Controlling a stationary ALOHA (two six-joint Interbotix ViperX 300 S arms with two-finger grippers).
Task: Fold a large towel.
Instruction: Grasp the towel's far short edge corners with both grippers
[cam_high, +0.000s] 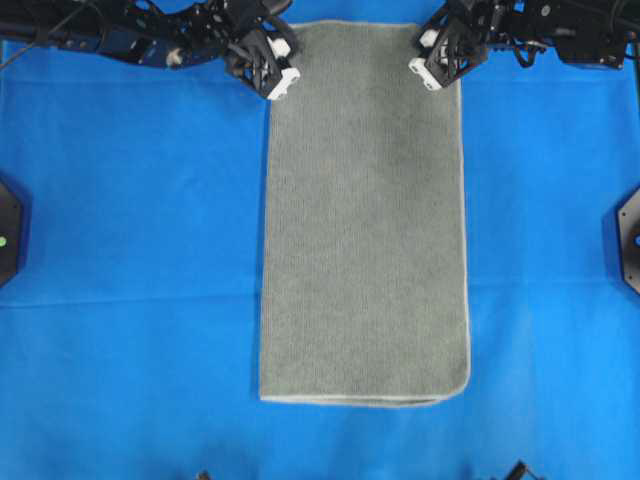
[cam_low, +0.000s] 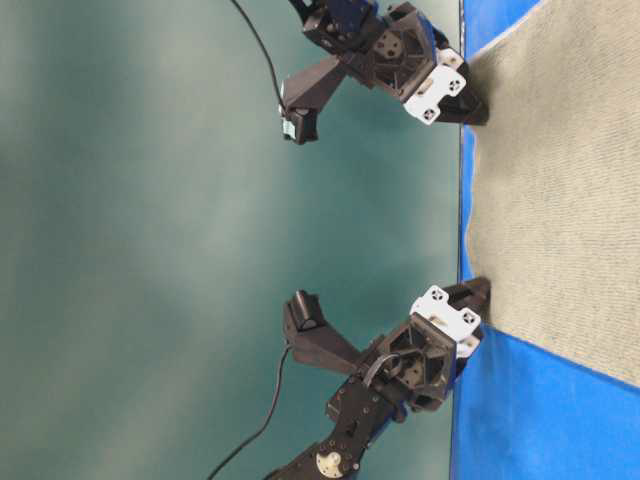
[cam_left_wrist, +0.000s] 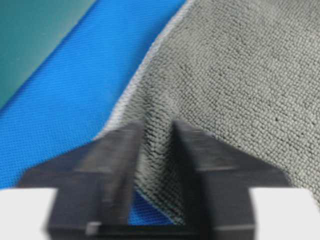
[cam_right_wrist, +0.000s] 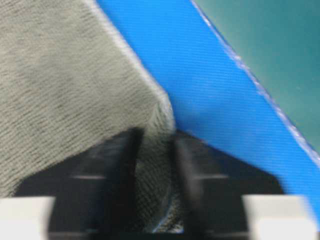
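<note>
- Black fingers (cam_left_wrist: 120, 165) of the left gripper (cam_left_wrist: 156, 150) fill the foreground of the left wrist view, closed on a raised pinch of the towel (cam_left_wrist: 240, 75) at its hemmed edge.
- Likewise, in the right wrist view, the right gripper (cam_right_wrist: 155, 160) has its fingers (cam_right_wrist: 192, 170) clamped on a bunched fold of towel at the other edge, where the pale hem (cam_right_wrist: 125, 50) meets the blue sheet (cam_right_wrist: 210, 100).
- From overhead, the towel (cam_high: 365, 220) lies flat and lengthwise down the middle of the blue sheet (cam_high: 130, 250) covering the desk, a long grey-green rectangle with its rounded bottom-right corner (cam_high: 455, 390) toward the lower edge of the view.
- Both grippers sit at the towel's far end: the left gripper (cam_high: 278, 80) on the left edge, the right gripper (cam_high: 430, 65) on the right edge.
- At table level, the two grippers (cam_low: 470, 105) (cam_low: 478, 300) touch down at the towel's near end, with a teal backdrop (cam_low: 130, 240) behind the arms.
</note>
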